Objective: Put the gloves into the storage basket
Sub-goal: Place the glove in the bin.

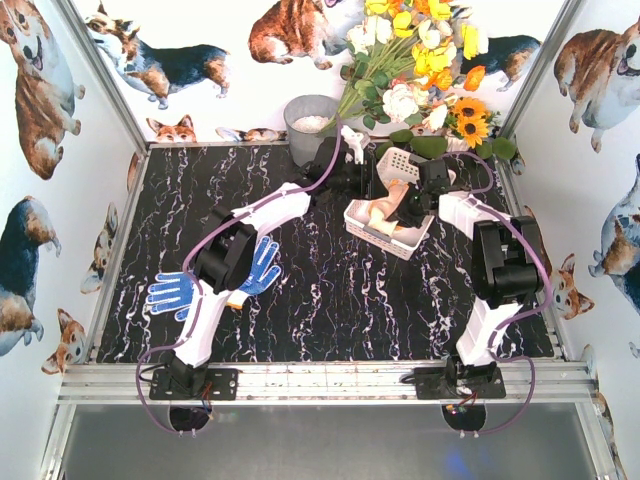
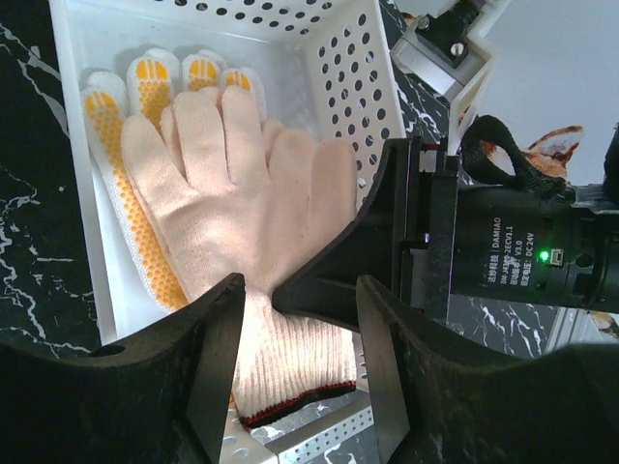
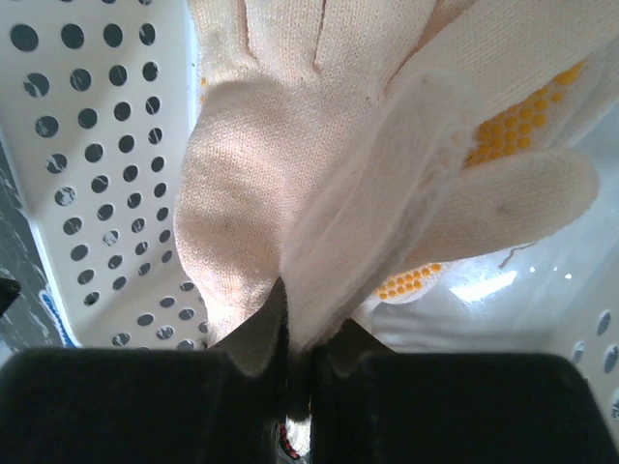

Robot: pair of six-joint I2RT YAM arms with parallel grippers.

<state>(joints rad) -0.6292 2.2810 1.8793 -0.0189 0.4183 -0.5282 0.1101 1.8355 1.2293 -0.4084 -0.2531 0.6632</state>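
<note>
both right jaws tight on glove (image 3: 338, 242)

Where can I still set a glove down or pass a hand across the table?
Bare tabletop lies mid-table between left arm and right arm, nearer than the storage basket. Another stretch runs along the left wall beyond the blue gloves. Crowded: the far edge from the bucket rightward, where flowers, basket, left hand and right hand bunch together.

White print on the black motor (image 2: 513, 256) reads "DAMIAO", "V3.0" and "DC 24V". Another line among them, a model code, is too fine to make out.
</note>
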